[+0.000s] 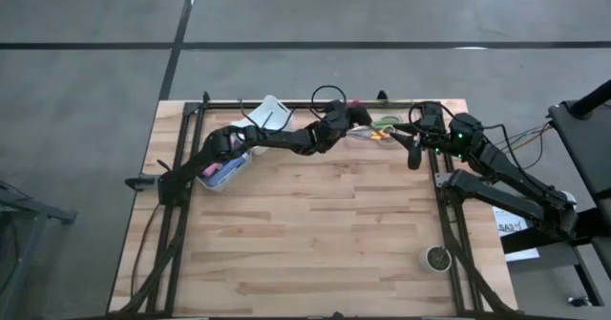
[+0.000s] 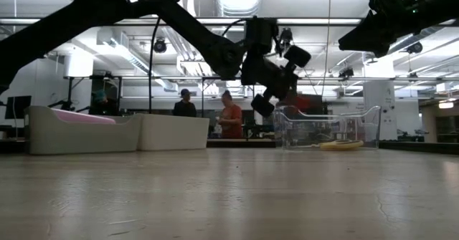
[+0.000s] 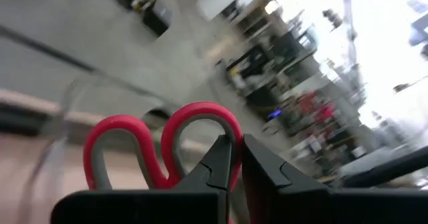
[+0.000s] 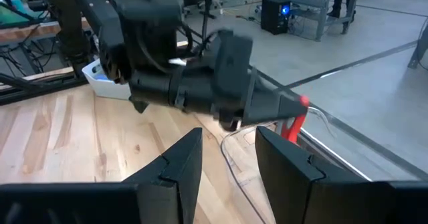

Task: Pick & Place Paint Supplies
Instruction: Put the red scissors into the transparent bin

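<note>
My left gripper (image 3: 237,160) reaches level over a clear container (image 2: 326,129) at the table's far edge and is shut on red-handled scissors (image 3: 144,147). Yellow scissors (image 2: 341,145) lie on the container's floor, and a green handle (image 1: 387,122) shows in it from above. A white bin (image 1: 272,115) stands at the far left and holds something pink (image 1: 214,172). My right gripper (image 4: 227,164) waits open above the table's right side, pointing at the left gripper. No tube or brushes can be made out. My left gripper pinches one loop of the scissors' red handle (image 3: 224,127) between its two fingertips. The fingers come at it level, from the table's left. In the right wrist view the red scissors (image 4: 294,127) hang below the fingertips, over the clear container's rim.
A second white bin (image 2: 172,131) stands beside the first. A small round object (image 1: 437,257) sits near the right edge toward the front. Black frame rails (image 1: 181,196) run along the table's left and right sides. People stand in the room beyond the far edge.
</note>
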